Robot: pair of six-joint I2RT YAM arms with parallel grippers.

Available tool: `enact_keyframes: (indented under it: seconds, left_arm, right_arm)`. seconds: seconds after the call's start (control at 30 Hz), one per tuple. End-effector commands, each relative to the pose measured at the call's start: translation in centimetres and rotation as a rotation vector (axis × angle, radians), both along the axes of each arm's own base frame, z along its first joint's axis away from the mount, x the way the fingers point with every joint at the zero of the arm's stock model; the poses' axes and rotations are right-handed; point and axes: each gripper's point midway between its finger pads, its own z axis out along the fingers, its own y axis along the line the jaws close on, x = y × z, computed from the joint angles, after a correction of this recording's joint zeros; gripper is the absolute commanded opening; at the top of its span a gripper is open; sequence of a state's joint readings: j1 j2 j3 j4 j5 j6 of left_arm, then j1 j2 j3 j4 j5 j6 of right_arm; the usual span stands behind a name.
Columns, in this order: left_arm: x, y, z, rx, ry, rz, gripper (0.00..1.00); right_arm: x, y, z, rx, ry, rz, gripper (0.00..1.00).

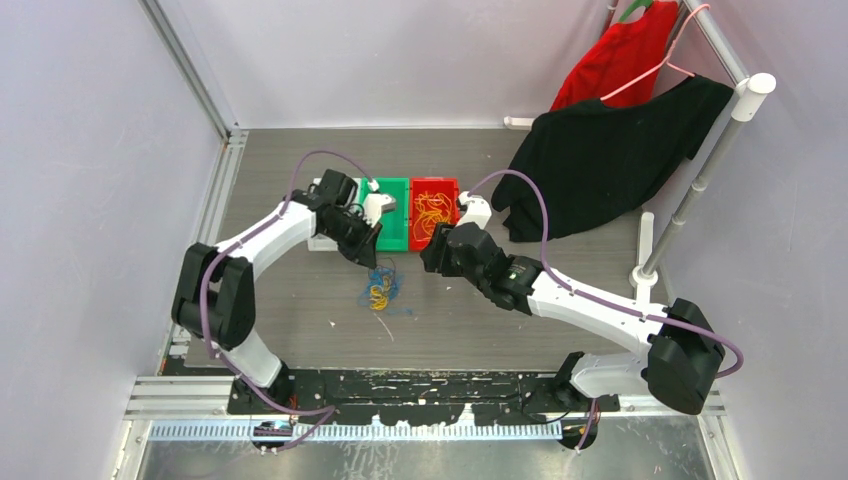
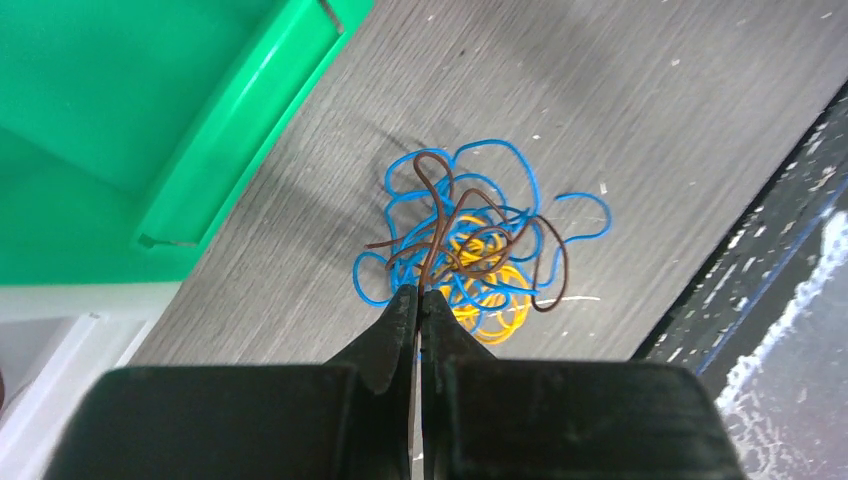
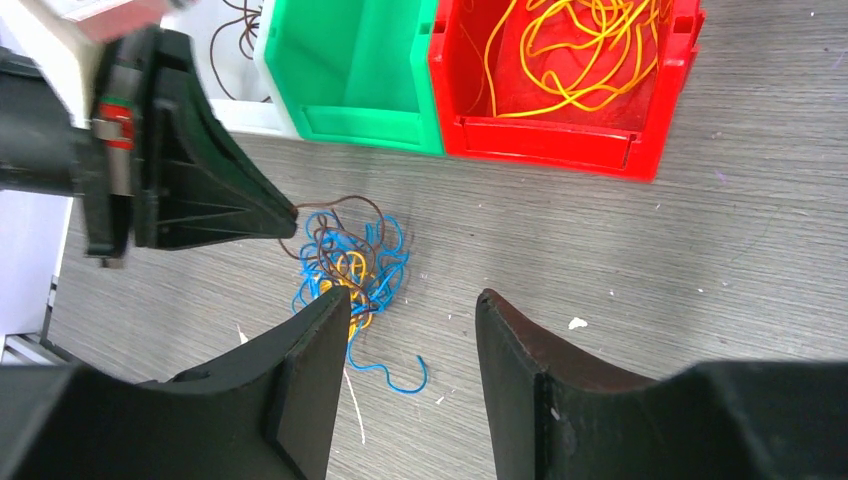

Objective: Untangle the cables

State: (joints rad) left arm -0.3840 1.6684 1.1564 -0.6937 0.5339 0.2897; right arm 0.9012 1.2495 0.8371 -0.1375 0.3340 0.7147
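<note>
Looks partway: orange strands [image 3: 570, 60] in the red bin [image 3: 560, 145] upper right, cables [image 3: 350, 265] knotted on the bench [image 3: 650, 280], left end effector [image 2: 419, 298] clamped on a brown strand [image 2: 432, 250], right end effector [image 3: 415, 295] apart.

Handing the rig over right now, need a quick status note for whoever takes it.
Left gripper: shut on a brown strand at the tangle's edge.
Right gripper: open, holding nothing, hovering beside the tangle.
Tangle: blue, brown and yellow wires knotted together on the table, in front of the green bin.
Done: yellow wires lie in the red bin.
Left: pull the brown strand free, then separate the blue and yellow.
</note>
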Motion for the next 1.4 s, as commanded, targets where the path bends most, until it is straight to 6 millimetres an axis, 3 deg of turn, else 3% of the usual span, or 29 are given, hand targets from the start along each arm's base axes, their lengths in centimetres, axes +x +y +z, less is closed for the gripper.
enact_keyframes:
  seconds: [0.0, 0.07, 0.17, 0.3, 0.5, 0.7, 0.93, 1.03, 1.17, 1.37]
  left_arm:
    - [-0.4, -1.0, 6.4, -0.106, -0.061, 0.02, 0.0]
    - [-1.1, -0.9, 7.9, -0.119, -0.068, 0.029, 0.0]
    - [-2.6, -0.6, 10.3, -0.141, -0.053, 0.051, 0.0]
    - [-4.3, -0.7, 13.7, -0.194, -0.042, 0.078, 0.0]
    - [-6.8, -0.8, 18.5, -0.269, -0.044, 0.074, 0.0]
    - [-8.9, -0.8, 20.8, -0.308, -0.051, 0.05, 0.0]
    - [-10.0, -1.5, 21.8, -0.337, -0.05, 0.015, 0.0]
    - [-9.6, -1.6, 22.5, -0.345, -0.076, 0.013, 0.0]
    - [-9.2, -1.9, 25.1, -0.37, -0.128, -0.004, 0.0]
    - [-9.0, -1.9, 29.9, -0.405, -0.226, -0.039, 0.0]
  right_arm:
    - [0.5, 0.7, 2.6, 0.059, -0.053, 0.009, 0.56]
    - [0.8, 0.9, 3.1, 0.054, -0.073, 0.019, 0.59]
    - [0.4, 2.8, 4.8, 0.104, -0.12, 0.118, 0.66]
    - [-1.7, 5.9, 8.1, 0.172, -0.32, 0.295, 0.79]
    - [-1.7, 8.2, 8.9, 0.185, -0.347, 0.335, 0.8]
    - [-0.6, 9.6, 9.5, 0.209, -0.357, 0.297, 0.79]
    - [0.0, 11.3, 10.2, 0.259, -0.366, 0.272, 0.77]
    - [-1.0, 12.8, 9.2, 0.249, -0.359, 0.307, 0.76]
    - [-1.7, 13.1, 5.6, 0.197, -0.325, 0.289, 0.76]
    - [-1.0, 11.2, 0.7, 0.167, -0.305, 0.179, 0.76]
